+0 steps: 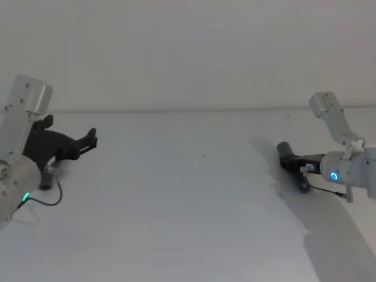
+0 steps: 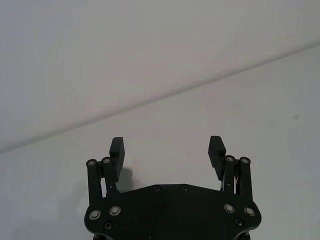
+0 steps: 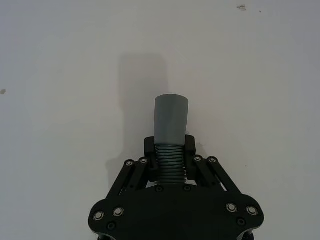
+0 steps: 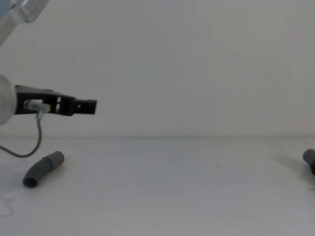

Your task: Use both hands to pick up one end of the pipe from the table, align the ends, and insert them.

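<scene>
On the table's (image 1: 188, 205) left lies one grey pipe piece (image 4: 43, 169), curved, also seen as a pipe piece (image 1: 46, 179) under my left arm. My left gripper (image 1: 88, 141) hovers well above the surface, open and empty. In the chest view this left gripper (image 4: 86, 105) is above and slightly right of that piece; in its wrist view the left gripper (image 2: 167, 150) holds nothing. My right gripper (image 3: 170, 150) is shut on the ribbed part of the other pipe piece, whose smooth grey cuff (image 3: 171, 120) sticks out past the fingertips. In the head view the right gripper (image 1: 292, 160) is at the right.
A thin black cable (image 4: 29, 147) loops down from my left wrist near the lying piece. The white wall (image 1: 188, 53) rises behind the table's far edge. The held piece's cuff (image 4: 309, 157) shows at the chest view's right edge.
</scene>
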`<action>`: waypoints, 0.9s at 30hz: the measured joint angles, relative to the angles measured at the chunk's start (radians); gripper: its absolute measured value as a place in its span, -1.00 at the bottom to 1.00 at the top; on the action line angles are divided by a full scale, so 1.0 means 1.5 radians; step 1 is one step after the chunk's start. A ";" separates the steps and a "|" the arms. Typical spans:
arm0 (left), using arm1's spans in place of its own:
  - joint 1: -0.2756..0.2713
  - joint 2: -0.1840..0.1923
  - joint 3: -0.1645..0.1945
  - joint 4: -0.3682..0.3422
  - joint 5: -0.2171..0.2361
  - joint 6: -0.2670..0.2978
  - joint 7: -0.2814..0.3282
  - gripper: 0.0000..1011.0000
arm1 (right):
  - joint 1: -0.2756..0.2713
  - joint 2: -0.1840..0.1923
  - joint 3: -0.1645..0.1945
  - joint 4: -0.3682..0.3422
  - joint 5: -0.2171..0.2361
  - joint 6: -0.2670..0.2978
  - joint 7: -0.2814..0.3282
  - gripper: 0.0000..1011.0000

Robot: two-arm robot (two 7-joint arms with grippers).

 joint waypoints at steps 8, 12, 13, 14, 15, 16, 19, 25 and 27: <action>0.005 0.006 -0.026 0.018 -0.013 0.042 0.002 0.98 | 0.000 0.000 0.000 0.000 0.000 0.000 0.000 -0.43; 0.002 0.004 -0.032 0.036 -0.014 0.044 0.002 0.98 | 0.000 0.000 0.000 0.000 0.000 0.000 0.000 -0.43; 0.000 0.001 -0.035 0.047 -0.015 0.043 0.002 0.98 | 0.000 0.000 0.000 0.000 0.000 0.000 0.000 -0.43; -0.001 0.000 -0.036 0.052 -0.015 0.042 0.003 0.98 | 0.000 0.000 0.000 0.000 0.000 0.000 0.000 -0.43; -0.003 -0.003 -0.038 0.062 -0.015 0.038 0.003 0.98 | 0.000 0.000 0.000 0.000 0.000 0.000 0.000 -0.43; -0.003 -0.003 -0.038 0.062 -0.015 0.038 0.003 0.98 | 0.000 0.000 0.000 0.000 0.000 0.000 0.000 -0.43; -0.012 -0.011 -0.042 0.089 -0.015 0.030 0.003 0.98 | 0.000 0.000 0.000 0.000 0.000 0.000 0.000 -0.43; -0.029 -0.022 -0.045 0.133 -0.016 0.023 0.001 0.98 | 0.000 0.000 0.000 0.000 0.000 0.000 0.000 -0.43; -0.036 -0.027 -0.045 0.149 -0.016 0.023 -0.001 0.98 | 0.000 0.000 0.000 0.000 0.000 0.000 0.000 -0.43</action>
